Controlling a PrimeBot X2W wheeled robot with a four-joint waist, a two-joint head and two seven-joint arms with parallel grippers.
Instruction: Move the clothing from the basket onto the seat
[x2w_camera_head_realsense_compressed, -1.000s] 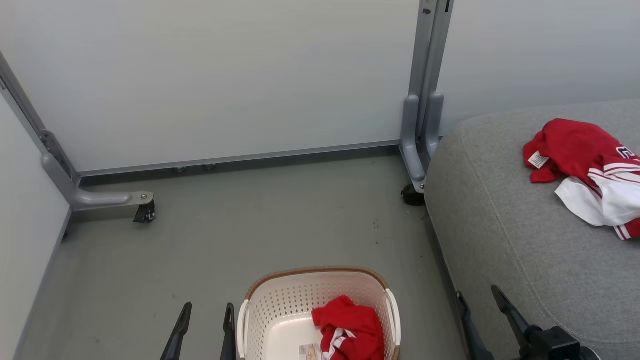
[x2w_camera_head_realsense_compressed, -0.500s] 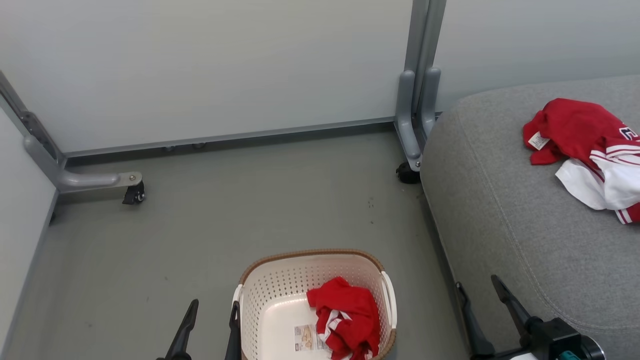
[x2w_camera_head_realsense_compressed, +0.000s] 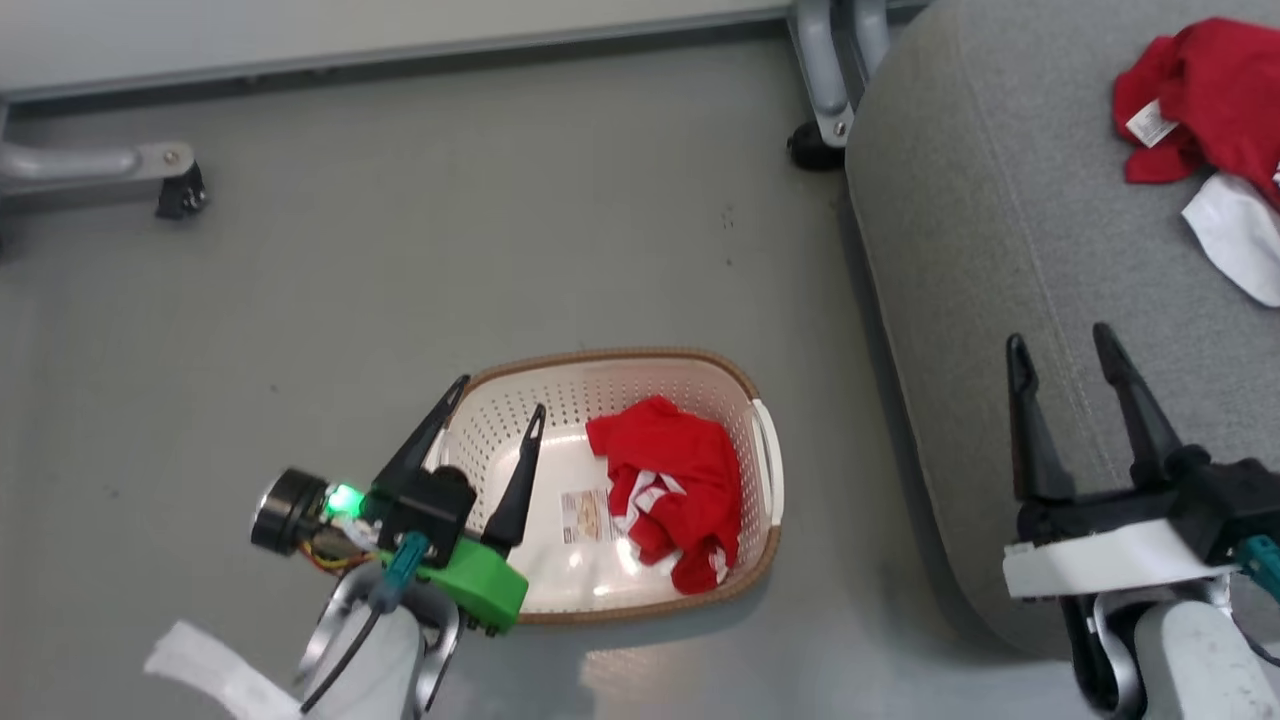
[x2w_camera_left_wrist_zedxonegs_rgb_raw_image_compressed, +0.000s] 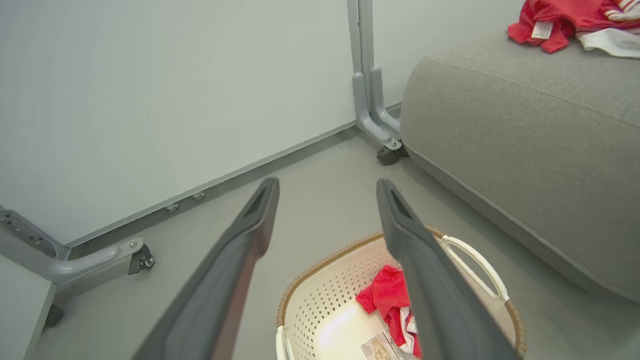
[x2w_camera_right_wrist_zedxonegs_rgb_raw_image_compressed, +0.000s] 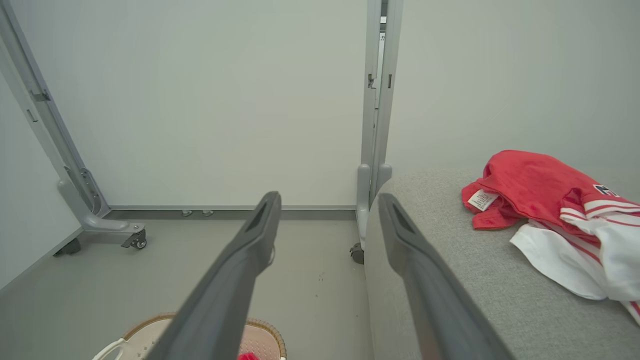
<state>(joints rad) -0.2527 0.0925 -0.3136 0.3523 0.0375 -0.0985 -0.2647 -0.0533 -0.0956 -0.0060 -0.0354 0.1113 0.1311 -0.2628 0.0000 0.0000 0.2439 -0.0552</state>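
Observation:
A crumpled red garment with white stripes, part of the clothing (x2w_camera_head_realsense_compressed: 670, 470) (x2w_camera_left_wrist_zedxonegs_rgb_raw_image_compressed: 387, 295), lies in the right half of the cream basket (x2w_camera_head_realsense_compressed: 620, 353) (x2w_camera_left_wrist_zedxonegs_rgb_raw_image_compressed: 310, 270) on the floor. My left gripper (x2w_camera_head_realsense_compressed: 500, 395) (x2w_camera_left_wrist_zedxonegs_rgb_raw_image_compressed: 327, 184) hovers open over the basket's left rim, with nothing between its fingers. A red and white jersey (x2w_camera_head_realsense_compressed: 1200, 100) (x2w_camera_right_wrist_zedxonegs_rgb_raw_image_compressed: 540, 190) (x2w_camera_left_wrist_zedxonegs_rgb_raw_image_compressed: 565, 20) lies on the grey seat (x2w_camera_head_realsense_compressed: 960, 250) (x2w_camera_right_wrist_zedxonegs_rgb_raw_image_compressed: 450, 260) (x2w_camera_left_wrist_zedxonegs_rgb_raw_image_compressed: 500, 125) to the right. My right gripper (x2w_camera_head_realsense_compressed: 1058, 338) (x2w_camera_right_wrist_zedxonegs_rgb_raw_image_compressed: 328, 199) stands open and empty above the seat's front-left edge.
A paper label (x2w_camera_head_realsense_compressed: 585, 515) lies on the basket's bottom. Grey partition feet with casters stand at the far left (x2w_camera_head_realsense_compressed: 170, 180) and by the seat's corner (x2w_camera_head_realsense_compressed: 815, 140). Pale wall panels close off the far side, beyond the grey floor (x2w_camera_head_realsense_compressed: 450, 230).
The head camera has tilted down, so the whole picture has shifted. Both arms now reach further into view, and the left gripper has come from beside the basket to over its left rim.

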